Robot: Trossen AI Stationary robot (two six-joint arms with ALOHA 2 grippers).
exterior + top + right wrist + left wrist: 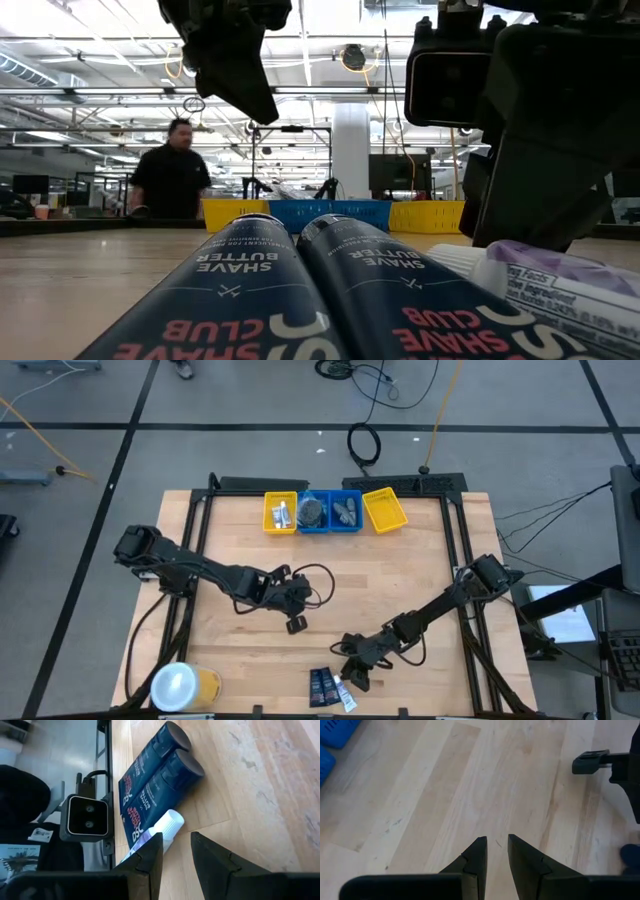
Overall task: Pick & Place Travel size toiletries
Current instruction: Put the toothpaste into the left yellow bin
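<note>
Two navy bottles (320,685) lie side by side on the table near its near edge; they fill the low view (290,300) and show in the right wrist view (155,775). A small white tube (169,824) lies beside them (345,699). My right gripper (355,675) hovers just above the tube's cap end, its fingers (177,840) a narrow gap apart and empty. My left gripper (297,622) hangs over bare wood at the table's middle, its fingers (497,840) a narrow gap apart and empty.
Two yellow trays (280,512) (385,510) and two blue trays (328,512) stand in a row at the far edge, some holding small items. A white-topped yellow round container (183,687) stands at the near left corner. A person (170,175) stands beyond the table.
</note>
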